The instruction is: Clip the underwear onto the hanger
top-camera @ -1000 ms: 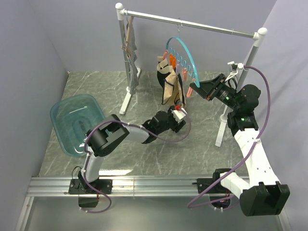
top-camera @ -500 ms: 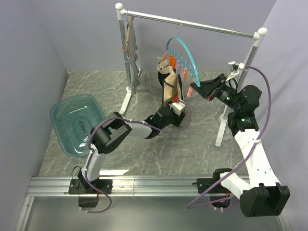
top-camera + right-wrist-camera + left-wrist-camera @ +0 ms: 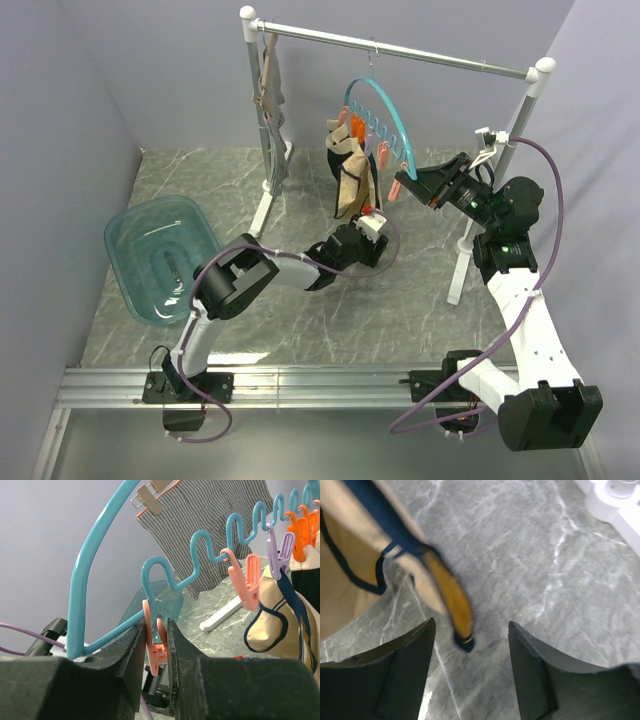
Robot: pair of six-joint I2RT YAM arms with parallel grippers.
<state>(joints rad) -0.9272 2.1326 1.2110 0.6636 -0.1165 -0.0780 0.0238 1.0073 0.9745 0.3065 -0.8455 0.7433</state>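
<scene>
The teal hanger (image 3: 386, 112) hangs by its hook from the rail, with orange, pink and purple clips along its wavy edge. The tan underwear (image 3: 351, 178) hangs from its clips, its lower end dangling. My left gripper (image 3: 372, 224) is just below that end, open and empty. In the left wrist view the gripper (image 3: 471, 652) has its jaws apart, with the underwear (image 3: 342, 577) at upper left and a tan strip (image 3: 451, 597) dangling between the fingers. My right gripper (image 3: 404, 187) is shut on a salmon clip (image 3: 155, 639) at the hanger's (image 3: 95, 560) lower end; the underwear (image 3: 277, 617) hangs to the left.
A white rack (image 3: 398, 47) spans the back, with its foot (image 3: 262, 212) on the left and its post (image 3: 462, 250) on the right. A grey striped garment (image 3: 272, 115) hangs at the rail's left end. A teal basin (image 3: 158, 257) sits at the left. Dark fabric (image 3: 334, 160) hangs beside the underwear.
My left gripper has moved a little down and sideways, toward the underwear's dangling lower end. The right gripper has stayed on the clip.
</scene>
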